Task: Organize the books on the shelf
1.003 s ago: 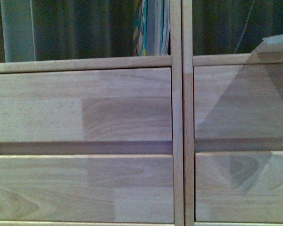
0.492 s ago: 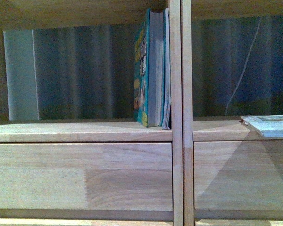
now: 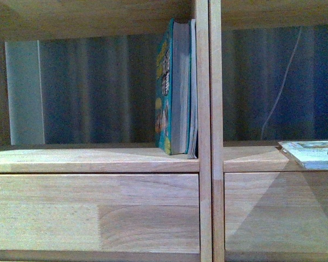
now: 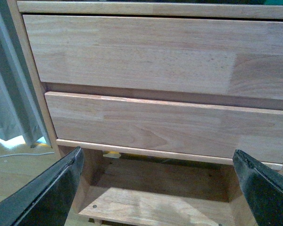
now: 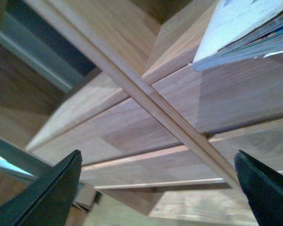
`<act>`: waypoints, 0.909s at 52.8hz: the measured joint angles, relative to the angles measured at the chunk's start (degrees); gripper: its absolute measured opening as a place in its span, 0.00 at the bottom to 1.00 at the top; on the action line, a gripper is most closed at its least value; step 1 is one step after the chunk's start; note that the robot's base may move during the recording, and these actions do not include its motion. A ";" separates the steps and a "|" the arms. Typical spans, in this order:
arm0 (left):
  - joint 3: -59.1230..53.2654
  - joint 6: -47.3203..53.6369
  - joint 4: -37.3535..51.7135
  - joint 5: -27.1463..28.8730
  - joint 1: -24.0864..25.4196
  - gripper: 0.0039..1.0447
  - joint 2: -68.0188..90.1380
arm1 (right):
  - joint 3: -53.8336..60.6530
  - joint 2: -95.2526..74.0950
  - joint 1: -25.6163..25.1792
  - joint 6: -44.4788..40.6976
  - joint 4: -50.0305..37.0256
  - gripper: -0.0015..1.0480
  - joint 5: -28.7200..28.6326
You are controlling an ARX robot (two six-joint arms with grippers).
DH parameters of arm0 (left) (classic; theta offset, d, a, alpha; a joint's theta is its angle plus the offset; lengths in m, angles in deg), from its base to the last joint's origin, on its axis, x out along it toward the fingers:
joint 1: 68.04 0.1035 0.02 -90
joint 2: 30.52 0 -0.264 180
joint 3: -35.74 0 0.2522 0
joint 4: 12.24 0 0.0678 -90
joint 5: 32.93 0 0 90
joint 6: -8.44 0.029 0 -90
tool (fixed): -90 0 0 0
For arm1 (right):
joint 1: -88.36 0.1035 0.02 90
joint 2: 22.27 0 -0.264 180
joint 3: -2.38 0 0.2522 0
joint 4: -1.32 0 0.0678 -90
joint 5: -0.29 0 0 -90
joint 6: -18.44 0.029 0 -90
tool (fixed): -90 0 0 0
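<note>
The light-wood shelf [image 3: 98, 161] fills the front view. In its left compartment a thick teal paperback [image 3: 165, 93] with yellow cover art stands upright against the centre divider [image 3: 210, 109], with a slim bluish-white book [image 3: 192, 93] between them. A pale booklet [image 3: 314, 152] lies flat in the right compartment, overhanging the edge; it also shows in the right wrist view [image 5: 245, 33]. My left gripper [image 4: 158, 188] is open and empty, facing the two left drawer fronts [image 4: 155, 122]. My right gripper [image 5: 158, 188] is open and empty below the booklet. Neither arm shows in the front view.
Dark curtains [image 3: 98, 87] show through the open back. A thin cable [image 3: 281, 82] hangs behind the right compartment. A grey curtain [image 4: 9, 94] and floor lie beside the shelf. A low bottom board [image 4: 146, 207] sits under the drawers.
The front view has risen: a second ago it showed mostly drawer fronts, now the book compartments fill it. The books have not moved on the shelf.
</note>
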 joint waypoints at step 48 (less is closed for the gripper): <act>0.00 0.00 0.00 0.00 0.00 0.93 0.00 | -16.31 -24.39 -10.27 29.64 -8.22 0.59 5.22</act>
